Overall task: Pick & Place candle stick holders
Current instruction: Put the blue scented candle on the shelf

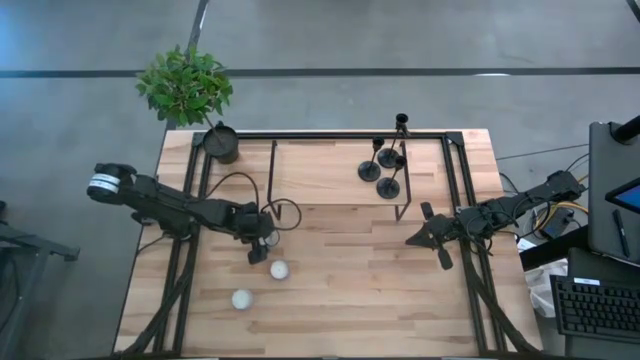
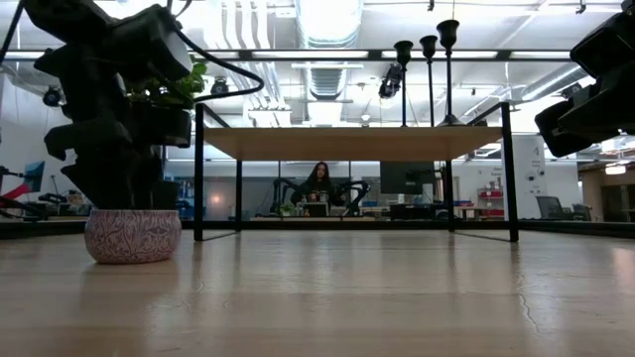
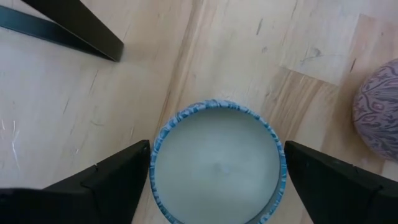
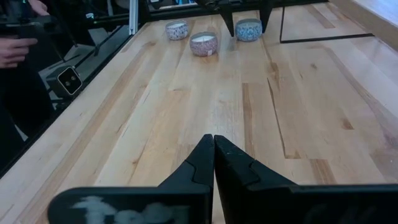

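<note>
left gripper (image 1: 258, 252) spread wide around a blue candle (image 3: 217, 162); right gripper (image 4: 213, 142) clenched, empty; holders (image 1: 385, 165) untouched.

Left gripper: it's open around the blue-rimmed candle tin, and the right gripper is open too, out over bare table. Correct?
Not quite. The left gripper is open around the blue-rimmed candle tin, but the right wrist view shows the right gripper shut, its fingers pressed together over bare table.
</note>
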Available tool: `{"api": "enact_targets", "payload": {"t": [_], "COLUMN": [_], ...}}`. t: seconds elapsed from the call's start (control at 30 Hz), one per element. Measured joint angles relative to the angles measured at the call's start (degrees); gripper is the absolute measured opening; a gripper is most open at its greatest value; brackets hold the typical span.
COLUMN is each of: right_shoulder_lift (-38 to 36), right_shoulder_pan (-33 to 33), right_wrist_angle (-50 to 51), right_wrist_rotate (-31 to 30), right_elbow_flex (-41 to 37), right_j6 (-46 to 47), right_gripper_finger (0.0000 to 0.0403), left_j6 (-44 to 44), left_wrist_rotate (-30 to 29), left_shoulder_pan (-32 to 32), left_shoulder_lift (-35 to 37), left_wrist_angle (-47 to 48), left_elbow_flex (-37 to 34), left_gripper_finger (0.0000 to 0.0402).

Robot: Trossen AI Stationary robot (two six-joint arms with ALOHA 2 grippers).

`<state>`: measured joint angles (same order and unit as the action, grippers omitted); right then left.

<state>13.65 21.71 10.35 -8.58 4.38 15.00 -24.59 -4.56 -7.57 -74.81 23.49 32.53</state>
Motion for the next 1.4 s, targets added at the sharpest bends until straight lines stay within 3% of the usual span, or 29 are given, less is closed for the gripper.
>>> {"api": "enact_targets", "payload": {"t": [0.33, 0.7, 1.07, 1.4], "right_shoulder_lift": [0.00, 0.00, 0.02, 0.02], "right_shoulder_pan": [-0.02, 0.00, 0.00, -0.02], "right_wrist_angle": [0.00, 0.00, 0.01, 0.02], "right_wrist_rotate": [0.02, 0.01, 0.02, 0.01], "right_elbow_flex": [0.00, 0.00, 0.00, 0.00], "right_j6": [0.00, 0.00, 0.00, 0.00], "right_gripper_finger": [0.0008, 0.0008, 0.0008, 0.0008], "left_j6": [-1.01, -1.44, -2.55, -1.80], "left_wrist_rotate": [-0.07, -0.02, -0.10, -1.30], "left_shoulder_pan": [0.00, 0.00, 0.00, 0.00], "left_shoulder_lift": [0.07, 1.17, 9.58, 12.87], "left_wrist_angle": [-0.63, -0.01, 5.33, 19.90], "left_elbow_flex": [0.00, 0.00, 0.06, 8.76], "left_gripper_finger": [0.0282, 0.0285, 0.0286, 0.0287]}}
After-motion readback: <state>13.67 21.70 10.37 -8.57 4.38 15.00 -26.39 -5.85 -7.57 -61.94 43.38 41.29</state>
